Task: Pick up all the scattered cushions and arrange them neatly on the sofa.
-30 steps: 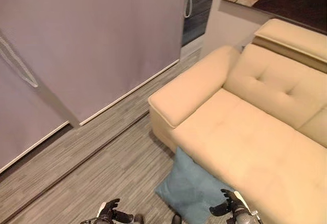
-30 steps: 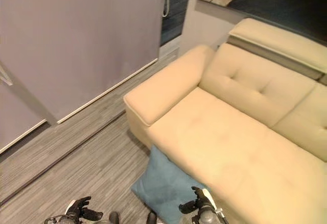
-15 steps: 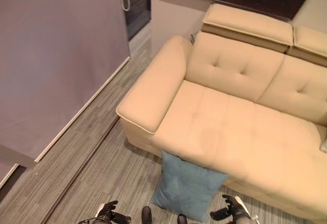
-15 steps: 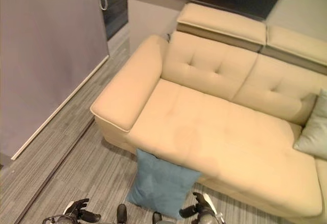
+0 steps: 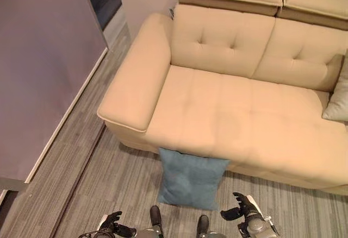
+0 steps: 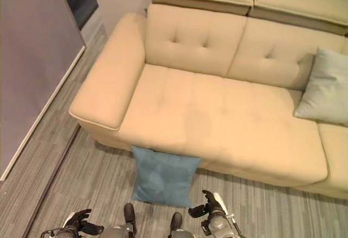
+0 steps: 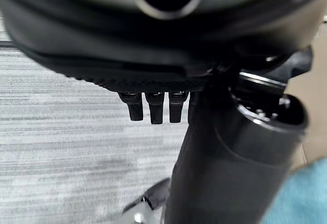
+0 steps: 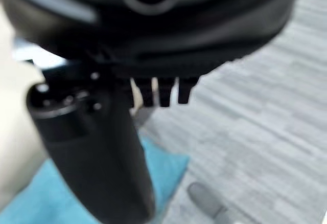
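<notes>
Nearby, blue cushion (image 5: 189,179) against sofa (image 5: 228,113).

No text, labels, nos. or signs I can read anywhere in my views.

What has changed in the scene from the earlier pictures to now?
The camera and both hands have moved, so more of the sofa shows, with a pale cushion at its right end. Nothing was taken hold of or let go. The blue cushion still leans against the sofa front on the floor, and the left hand and right hand stay low, holding nothing.
</notes>
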Robot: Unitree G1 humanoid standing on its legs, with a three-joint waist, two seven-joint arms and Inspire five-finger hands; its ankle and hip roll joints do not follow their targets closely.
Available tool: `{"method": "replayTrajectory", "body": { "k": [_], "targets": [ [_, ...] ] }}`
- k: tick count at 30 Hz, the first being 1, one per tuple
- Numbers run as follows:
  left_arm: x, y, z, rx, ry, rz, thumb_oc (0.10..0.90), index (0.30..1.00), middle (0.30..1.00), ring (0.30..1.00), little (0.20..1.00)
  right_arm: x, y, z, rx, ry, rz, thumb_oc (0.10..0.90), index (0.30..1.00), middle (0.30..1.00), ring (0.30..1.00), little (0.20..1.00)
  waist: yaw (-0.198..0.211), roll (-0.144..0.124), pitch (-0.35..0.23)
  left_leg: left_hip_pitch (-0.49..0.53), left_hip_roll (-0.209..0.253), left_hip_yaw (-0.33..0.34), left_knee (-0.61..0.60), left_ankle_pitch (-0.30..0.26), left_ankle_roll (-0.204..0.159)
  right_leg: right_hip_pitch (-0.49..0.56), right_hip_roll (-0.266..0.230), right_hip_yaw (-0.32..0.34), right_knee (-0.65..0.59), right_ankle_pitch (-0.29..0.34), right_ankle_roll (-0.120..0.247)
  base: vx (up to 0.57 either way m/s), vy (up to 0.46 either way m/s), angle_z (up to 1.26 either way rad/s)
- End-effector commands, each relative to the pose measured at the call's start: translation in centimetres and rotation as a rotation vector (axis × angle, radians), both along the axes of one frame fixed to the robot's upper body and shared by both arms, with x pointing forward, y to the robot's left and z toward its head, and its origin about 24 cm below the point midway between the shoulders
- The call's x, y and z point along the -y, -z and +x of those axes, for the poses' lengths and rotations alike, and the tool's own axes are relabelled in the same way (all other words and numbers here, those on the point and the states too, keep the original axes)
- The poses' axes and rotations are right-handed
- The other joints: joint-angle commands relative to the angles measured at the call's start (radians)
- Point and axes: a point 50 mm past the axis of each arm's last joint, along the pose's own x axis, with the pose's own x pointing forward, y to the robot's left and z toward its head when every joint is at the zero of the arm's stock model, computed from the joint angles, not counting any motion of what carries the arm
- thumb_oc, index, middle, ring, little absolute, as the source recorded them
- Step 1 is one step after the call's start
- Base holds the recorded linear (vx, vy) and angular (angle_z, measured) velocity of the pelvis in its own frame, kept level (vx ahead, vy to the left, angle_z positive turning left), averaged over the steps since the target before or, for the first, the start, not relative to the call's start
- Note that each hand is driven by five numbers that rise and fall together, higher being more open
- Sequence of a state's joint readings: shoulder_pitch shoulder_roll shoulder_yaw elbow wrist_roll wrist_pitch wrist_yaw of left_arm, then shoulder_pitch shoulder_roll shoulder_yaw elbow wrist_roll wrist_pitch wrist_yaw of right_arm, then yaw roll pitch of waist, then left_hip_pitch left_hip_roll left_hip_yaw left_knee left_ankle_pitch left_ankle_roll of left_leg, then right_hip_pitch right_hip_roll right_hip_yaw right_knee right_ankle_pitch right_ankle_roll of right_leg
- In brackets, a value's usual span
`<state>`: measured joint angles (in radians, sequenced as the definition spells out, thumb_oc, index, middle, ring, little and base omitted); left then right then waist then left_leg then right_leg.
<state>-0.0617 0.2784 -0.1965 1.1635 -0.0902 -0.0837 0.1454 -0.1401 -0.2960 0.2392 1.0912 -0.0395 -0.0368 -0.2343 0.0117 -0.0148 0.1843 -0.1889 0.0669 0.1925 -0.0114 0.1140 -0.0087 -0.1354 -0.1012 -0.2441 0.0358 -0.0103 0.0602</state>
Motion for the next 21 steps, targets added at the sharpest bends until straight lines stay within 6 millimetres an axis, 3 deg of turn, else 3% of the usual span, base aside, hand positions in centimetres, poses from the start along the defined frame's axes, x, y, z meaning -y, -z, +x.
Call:
{"method": "replayTrajectory", "body": {
  "k": [1, 2, 4, 5, 8, 9, 13, 15, 17, 21],
  "targets": [
    [-0.4, -2.9, 5.6, 0.246, -0.079, 0.018, 0.800, 0.900, 0.900, 0.900, 0.900, 1.4, -2.8, 3.9, 0.185, 0.087, -0.040, 0.800, 0.900, 0.900, 0.900, 0.900, -0.008, -0.033, 0.054, -0.089, -0.050, -0.099, 0.097, -0.132, -0.021, -0.125, -0.048, 0.023, 0.050, 0.016, 0.048, -0.18, -0.120, -0.09],
    [-0.2, -3.7, 7.0, 0.305, -0.090, 0.012, 0.800, 0.900, 0.900, 0.900, 0.900, 1.5, -3.2, 4.5, 0.216, 0.117, -0.031, 0.800, 0.900, 0.900, 0.900, 0.900, -0.009, -0.027, 0.070, -0.116, -0.047, -0.107, 0.113, -0.147, -0.029, -0.160, -0.045, 0.028, 0.071, 0.002, 0.050, -0.30, -0.158, -0.07],
    [0.4, -6.7, 11.2, 0.492, -0.147, -0.024, 0.800, 0.900, 0.900, 0.900, 0.900, 1.4, -5.6, 7.6, 0.358, 0.215, 0.019, 0.800, 0.900, 0.900, 0.900, 0.900, -0.017, -0.011, 0.106, -0.308, -0.037, -0.113, 0.239, -0.155, -0.033, -0.361, -0.061, 0.034, 0.203, -0.020, 0.035, -0.24, -0.092, 0.08],
    [0.4, -6.7, 11.3, 0.493, -0.147, -0.025, 0.800, 0.900, 0.900, 0.900, 0.900, 1.4, -5.6, 7.6, 0.359, 0.215, 0.019, 0.800, 0.900, 0.900, 0.900, 0.900, -0.017, -0.011, 0.104, -0.314, -0.036, -0.113, 0.243, -0.157, -0.033, -0.366, -0.061, 0.035, 0.207, -0.022, 0.035, -0.16, -0.038, 0.14],
    [0.8, -9.1, 14.1, 0.601, -0.175, -0.044, 0.800, 0.900, 0.900, 0.900, 0.900, 1.1, -7.9, 10.3, 0.477, 0.278, 0.082, 0.800, 0.900, 0.900, 0.900, 0.900, -0.025, -0.002, 0.121, -0.482, -0.017, -0.113, 0.367, -0.173, -0.028, -0.537, -0.079, 0.054, 0.336, -0.051, 0.023, -0.13, -0.019, 0.05],
    [0.8, -9.1, 14.1, 0.602, -0.176, -0.044, 0.800, 0.900, 0.900, 0.900, 0.900, 1.1, -7.9, 10.3, 0.478, 0.278, 0.082, 0.800, 0.900, 0.900, 0.900, 0.900, -0.025, -0.002, 0.117, -0.490, -0.017, -0.113, 0.372, -0.175, -0.028, -0.545, -0.079, 0.055, 0.341, -0.052, 0.023, -0.10, 0.006, 0.05],
    [0.8, -13.4, 18.1, 0.767, -0.216, -0.062, 0.800, 0.900, 0.900, 0.900, 0.900, 0.7, -13.2, 14.9, 0.698, 0.345, 0.168, 0.800, 0.900, 0.900, 0.900, 0.900, -0.032, 0.007, 0.117, -0.804, 0.003, -0.124, 0.620, -0.228, -0.017, -0.857, -0.095, 0.105, 0.610, -0.122, 0.003, -0.09, 0.020, -0.05],
    [0.8, -14.4, 18.9, 0.799, -0.214, -0.062, 0.800, 0.900, 0.900, 0.900, 0.900, 0.7, -14.5, 15.8, 0.743, 0.345, 0.179, 0.800, 0.900, 0.900, 0.900, 0.900, -0.032, 0.009, 0.113, -0.858, 0.001, -0.125, 0.666, -0.243, -0.013, -0.914, -0.094, 0.117, 0.661, -0.136, 0.000, 0.01, 0.012, -0.06],
    [1.0, -16.5, 20.4, 0.865, -0.219, -0.077, 0.800, 0.900, 0.900, 0.900, 0.900, 0.1, -17.5, 17.7, 0.848, 0.344, 0.225, 0.800, 0.900, 0.900, 0.900, 0.900, -0.039, 0.010, 0.109, -0.991, -0.002, -0.126, 0.783, -0.279, -0.005, -1.045, -0.091, 0.138, 0.776, -0.173, -0.012, 0.07, 0.022, -0.06],
    [1.9, -19.0, 22.1, 0.933, -0.178, -0.078, 0.800, 0.900, 0.900, 0.900, 0.900, -0.7, -20.9, 19.4, 0.961, 0.321, 0.261, 0.800, 0.900, 0.900, 0.900, 0.900, -0.047, 0.012, 0.112, -1.114, -0.013, -0.124, 0.899, -0.321, 0.008, -1.164, -0.097, 0.167, 0.877, -0.216, -0.035, 0.09, 0.016, -0.06]
  ]
}}
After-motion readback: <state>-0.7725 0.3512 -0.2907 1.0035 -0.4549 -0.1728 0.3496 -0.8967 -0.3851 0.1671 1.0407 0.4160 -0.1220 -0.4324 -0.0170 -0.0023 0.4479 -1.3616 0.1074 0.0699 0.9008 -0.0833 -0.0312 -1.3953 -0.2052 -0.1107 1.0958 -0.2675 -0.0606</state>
